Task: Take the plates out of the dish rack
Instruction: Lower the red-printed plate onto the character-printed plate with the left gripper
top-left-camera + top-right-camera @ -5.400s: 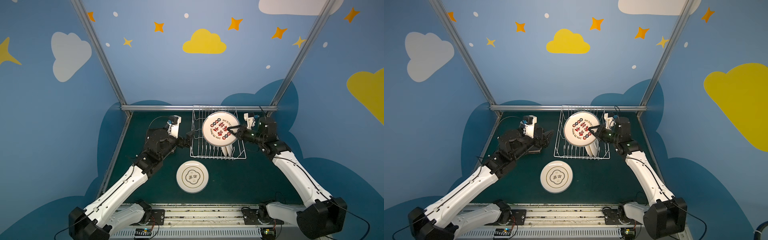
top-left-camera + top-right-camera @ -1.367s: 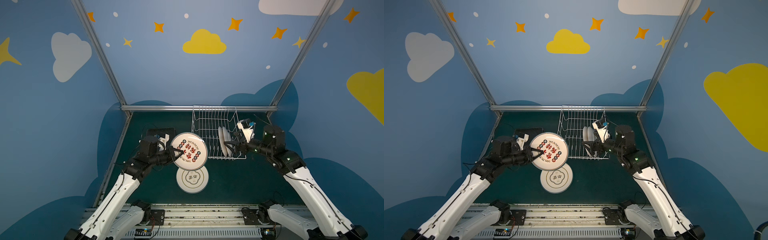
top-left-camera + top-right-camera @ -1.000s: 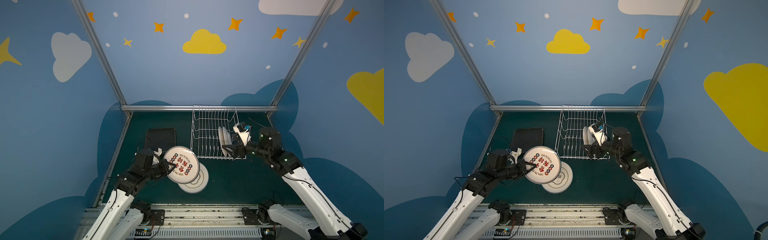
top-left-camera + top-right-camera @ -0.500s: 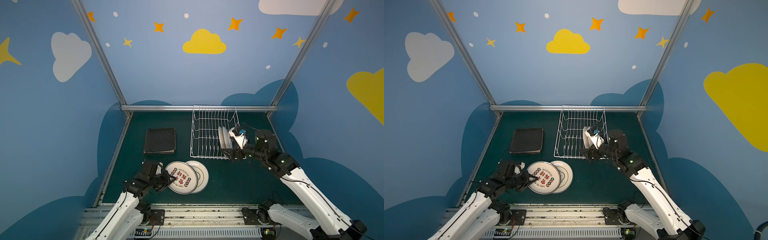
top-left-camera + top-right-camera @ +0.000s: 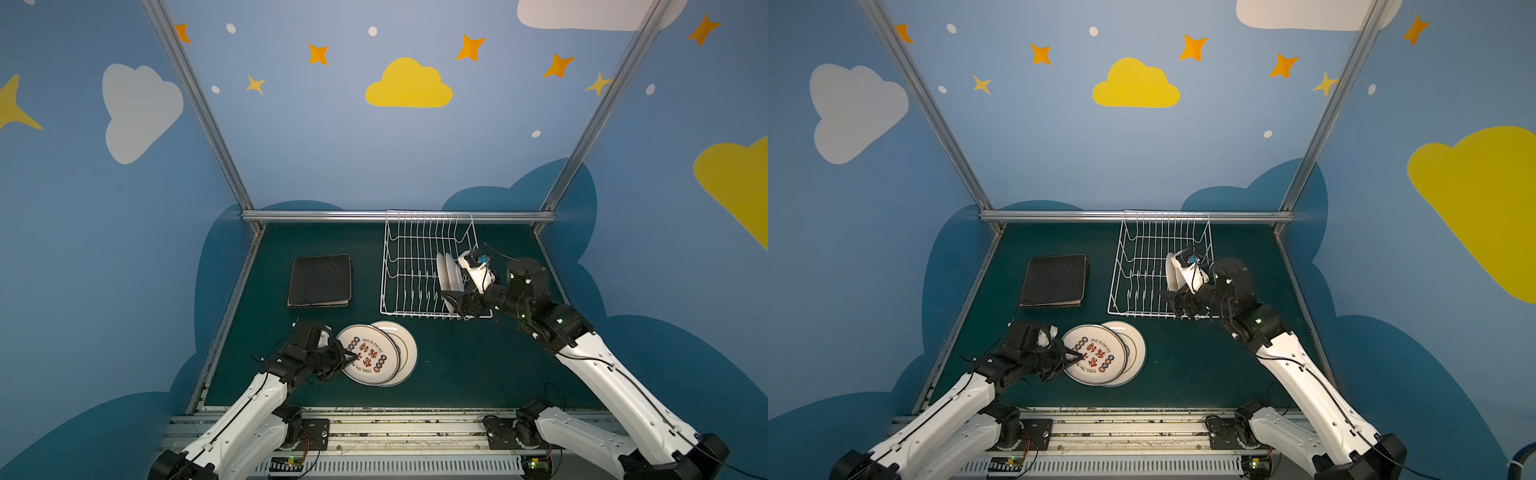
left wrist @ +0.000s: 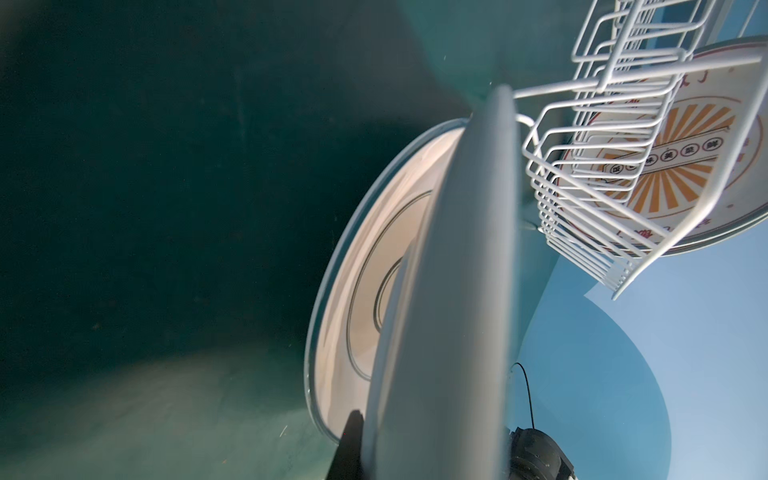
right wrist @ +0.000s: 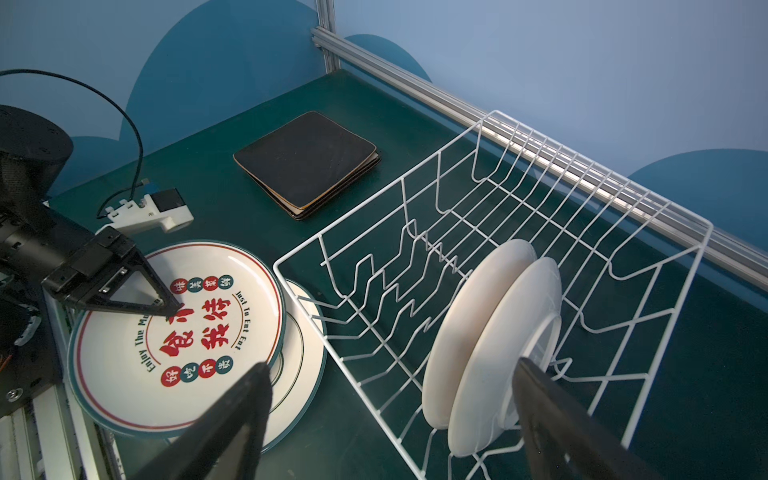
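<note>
Doing now: setting a round plate with red words (image 5: 368,353) down on top of a plainer round plate (image 5: 406,347), so the round ones make one pile.
Left gripper (image 5: 348,356): pinched shut on the near rim of the round plate with red words. A grip on the thin rim lets it lay the plate flat.
Is it down yet: the far side seems to rest on the plainer round plate. I cannot tell if the held side is all the way down.
Right gripper (image 5: 457,305): jaws wide apart, holding nothing. It hangs at the front corner of the dish rack (image 5: 409,270), just beside two white plates (image 7: 490,332), likely ready to grab one.
Plates in the rack: the two white plates stand on edge, side by side, at one end. The prongs keep them from tipping.
Square plates (image 5: 320,280): stacked black side up on the green table (image 5: 457,365), beside the rack and apart from the round pile. Same shapes stack steady.
Left to do: let go, then lift the two white plates out.
</note>
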{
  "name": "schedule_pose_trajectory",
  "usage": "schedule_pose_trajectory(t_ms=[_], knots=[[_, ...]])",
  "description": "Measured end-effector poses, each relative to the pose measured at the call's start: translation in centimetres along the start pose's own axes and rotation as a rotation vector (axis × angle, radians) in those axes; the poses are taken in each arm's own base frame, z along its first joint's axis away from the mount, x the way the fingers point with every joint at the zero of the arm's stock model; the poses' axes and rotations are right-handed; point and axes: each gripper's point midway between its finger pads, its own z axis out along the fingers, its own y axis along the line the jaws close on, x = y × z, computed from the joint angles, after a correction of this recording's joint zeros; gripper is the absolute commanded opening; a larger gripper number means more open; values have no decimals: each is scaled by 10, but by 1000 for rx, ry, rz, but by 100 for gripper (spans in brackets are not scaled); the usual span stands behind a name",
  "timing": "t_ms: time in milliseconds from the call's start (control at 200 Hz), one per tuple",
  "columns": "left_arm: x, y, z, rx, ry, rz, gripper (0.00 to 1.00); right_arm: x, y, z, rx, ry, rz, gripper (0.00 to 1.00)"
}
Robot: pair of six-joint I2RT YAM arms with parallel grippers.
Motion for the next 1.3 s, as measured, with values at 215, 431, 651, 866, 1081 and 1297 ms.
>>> schedule_pose_trajectory(t_ms=[215, 431, 651, 866, 1081, 1297], knots=[[-2, 1, 6, 5, 2, -2, 9, 2, -2, 5, 4, 9, 10, 90], [-2, 1, 12, -3, 15, 3, 17, 1, -3, 7, 5, 5, 9, 90], [1, 4, 21, -25, 37, 18, 28, 0, -3, 8, 6, 1, 14, 90], [3, 2, 26, -55, 57, 45, 51, -1, -3, 8, 7, -2, 14, 90], [-4, -13, 25, -53, 40, 88, 79, -1, -3, 8, 6, -2, 14, 90], [-6, -20, 27, -65, 49, 113, 91, -1, -3, 8, 6, -2, 15, 90]])
